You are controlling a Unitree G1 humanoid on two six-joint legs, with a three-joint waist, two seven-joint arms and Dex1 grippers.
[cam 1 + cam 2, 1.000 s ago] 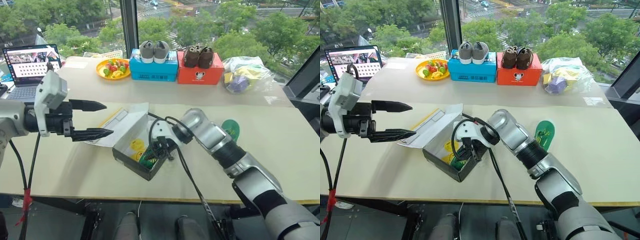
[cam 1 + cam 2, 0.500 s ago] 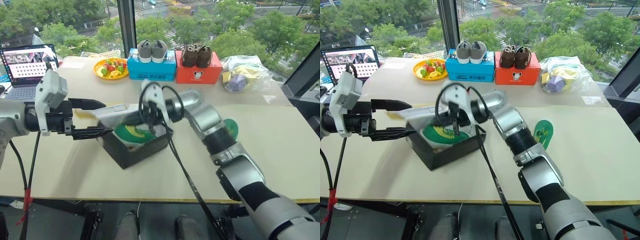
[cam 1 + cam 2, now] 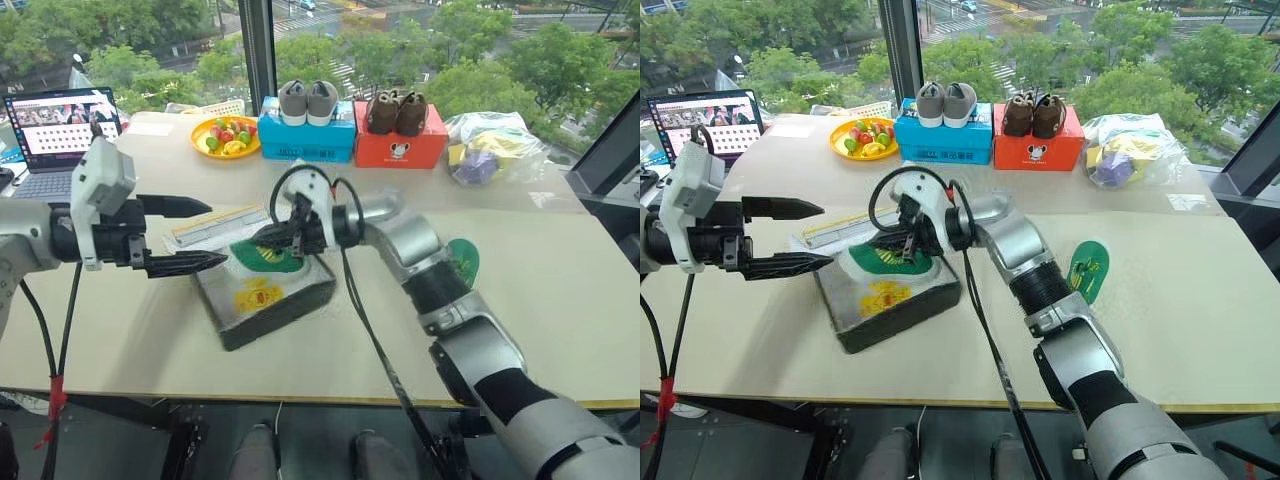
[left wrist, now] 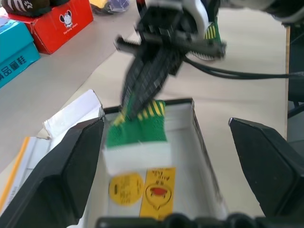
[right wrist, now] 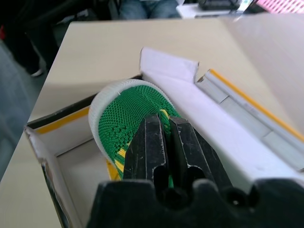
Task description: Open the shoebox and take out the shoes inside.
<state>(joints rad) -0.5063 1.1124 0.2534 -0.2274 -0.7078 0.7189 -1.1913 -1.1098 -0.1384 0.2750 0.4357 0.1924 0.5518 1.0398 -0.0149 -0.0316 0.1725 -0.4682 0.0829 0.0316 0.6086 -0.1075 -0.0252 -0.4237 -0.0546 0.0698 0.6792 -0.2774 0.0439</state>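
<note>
On the beige tabletop (image 3: 560,320) in the middle of the scene sits the open black-based cardboard shoebox (image 3: 265,300), its white inside printed with yellow duck marks and its yellow-edged lid (image 3: 215,225) folded back on the side away from the robot. Just above the shoebox's far edge the right gripper (image 3: 268,238) has its two black fingers pinched tight on a small green shoe (image 3: 262,257) with yellow stripes and a white sole — the shoe hangs tilted over the box's open top, green upper showing. To the left of the shoebox the left gripper (image 3: 200,236) hovers with its fingers spread wide, holding nothing. Right of the shoebox a second green shoe (image 3: 462,259) lies on the table. Beyond the shoebox stand a blue box (image 3: 306,138) bearing grey shoes and a red box (image 3: 401,143) bearing brown ones.
</note>
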